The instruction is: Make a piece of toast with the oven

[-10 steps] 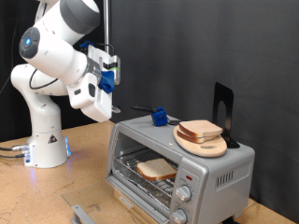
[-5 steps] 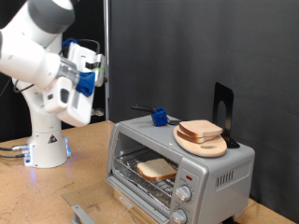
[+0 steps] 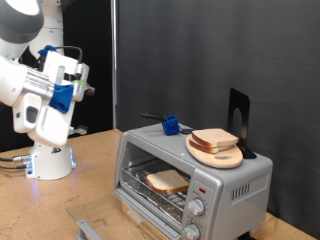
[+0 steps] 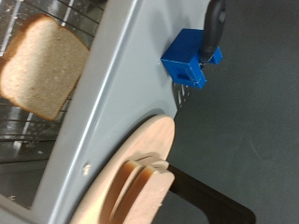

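The white robot arm's two-finger gripper (image 3: 82,78) hangs high up at about 10 o'clock in the exterior view, well apart from the small silver-grey boxy toaster oven (image 3: 240,182). It has blue parts on it. No slice of bread is between its fingers. The fingers are spread wide open.

The oven sits on the brown wooden table (image 3: 60,205) at about 5 o'clock. Its front is open. The flat pale tan piece of toast with a brown crust (image 3: 168,181) lies on the wire rack inside the oven. In the wrist view, the same slice (image 4: 41,67) shows on the rack too.

On top of the oven rests a round wooden plate (image 3: 213,155) with two more bread slices (image 3: 214,139) on it. Just beside the plate, at its 9 o'clock, is a small blue block (image 3: 170,126) with a thin dark handle. A black upright stand (image 3: 238,118) is just behind the plate.
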`<state>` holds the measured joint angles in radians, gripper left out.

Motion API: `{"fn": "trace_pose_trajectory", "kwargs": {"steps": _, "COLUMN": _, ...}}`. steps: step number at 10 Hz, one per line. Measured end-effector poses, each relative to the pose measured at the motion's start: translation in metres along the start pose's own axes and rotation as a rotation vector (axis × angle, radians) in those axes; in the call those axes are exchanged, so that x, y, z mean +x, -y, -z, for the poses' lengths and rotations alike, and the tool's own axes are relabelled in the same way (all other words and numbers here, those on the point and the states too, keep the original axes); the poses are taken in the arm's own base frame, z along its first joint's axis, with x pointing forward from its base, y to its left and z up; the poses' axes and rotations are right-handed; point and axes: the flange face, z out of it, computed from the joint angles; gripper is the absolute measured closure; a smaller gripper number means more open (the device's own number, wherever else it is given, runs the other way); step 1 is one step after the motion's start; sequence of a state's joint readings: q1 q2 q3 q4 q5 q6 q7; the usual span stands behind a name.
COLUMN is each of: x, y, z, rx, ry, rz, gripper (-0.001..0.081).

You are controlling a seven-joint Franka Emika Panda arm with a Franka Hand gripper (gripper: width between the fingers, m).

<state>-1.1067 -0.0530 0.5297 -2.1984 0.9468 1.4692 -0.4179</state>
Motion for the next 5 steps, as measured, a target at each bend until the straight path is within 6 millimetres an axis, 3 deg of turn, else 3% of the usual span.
{"fn": "trace_pose_trajectory", "kwargs": {"steps": 5, "x": 0.013, "y": -0.02, "z": 0.014, "rx": -0.025, "ry": 0.017, "rz": 0.048, "gripper": 0.0124}}
